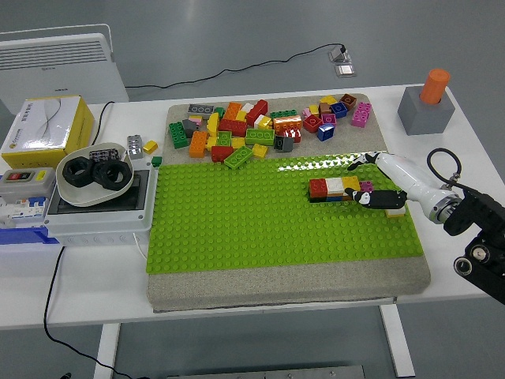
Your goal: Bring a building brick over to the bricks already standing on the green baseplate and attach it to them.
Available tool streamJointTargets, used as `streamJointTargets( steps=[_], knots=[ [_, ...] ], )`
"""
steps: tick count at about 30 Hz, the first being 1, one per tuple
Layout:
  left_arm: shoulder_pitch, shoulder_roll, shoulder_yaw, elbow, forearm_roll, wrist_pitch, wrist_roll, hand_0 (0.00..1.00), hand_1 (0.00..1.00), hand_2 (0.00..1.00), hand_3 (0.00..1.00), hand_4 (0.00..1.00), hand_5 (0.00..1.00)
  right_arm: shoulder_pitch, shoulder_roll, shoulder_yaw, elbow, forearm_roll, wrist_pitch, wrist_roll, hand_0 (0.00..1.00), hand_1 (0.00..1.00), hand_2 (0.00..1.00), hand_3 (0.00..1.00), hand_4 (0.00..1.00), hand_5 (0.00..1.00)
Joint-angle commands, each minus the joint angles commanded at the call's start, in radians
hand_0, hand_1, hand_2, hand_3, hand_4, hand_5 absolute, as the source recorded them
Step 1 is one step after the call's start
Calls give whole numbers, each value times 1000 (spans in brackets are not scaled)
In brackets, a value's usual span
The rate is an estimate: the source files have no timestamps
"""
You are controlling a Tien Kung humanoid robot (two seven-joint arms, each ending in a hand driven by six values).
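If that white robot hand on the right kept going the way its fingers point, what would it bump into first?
Probably the short row of joined bricks on the green baseplate. The right hand points leftward, fingertips right at the row's pink end brick; whether they already touch is unclear.

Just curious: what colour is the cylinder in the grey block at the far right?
Orange, clearest in the head view.

1 green baseplate (pixel 237 221), approx 40 loose bricks (pixel 260 126), 2 black nuts (pixel 96 171), 1 robot hand (pixel 377 189).

Loose bricks (pixel 264 124) lie behind the baseplate (pixel 237 229); joined bricks (pixel 335 189) stand on its right.
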Motion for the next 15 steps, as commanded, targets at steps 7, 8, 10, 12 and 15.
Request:
streamJointTargets(
  steps=[7,8,10,12,15],
  knots=[
    [2,-2,2,0,-5,1,0,695,631,691,780,851,998,-79,-22,117,35,-90,70,-89,870,839,824,652,757,187],
    [2,-2,2,0,-4,0,0,695,631,691,780,851,998,-86,-25,128,37,-96,90,-106,870,839,824,652,757,187],
    [2,-3,3,0,-3,0,1,695,631,691,780,851,998,-100,-31,148,43,-93,124,-125,870,839,824,652,757,187],
    [2,-3,2,0,-2,0,2,695,632,691,779,851,998,-110,-34,161,47,-82,121,-123,867,829,812,649,744,214],
    [2,-4,5,0,-5,2,3,695,632,691,779,851,998,-127,-34,173,47,-45,83,-93,867,829,812,649,744,214]
  ],
)
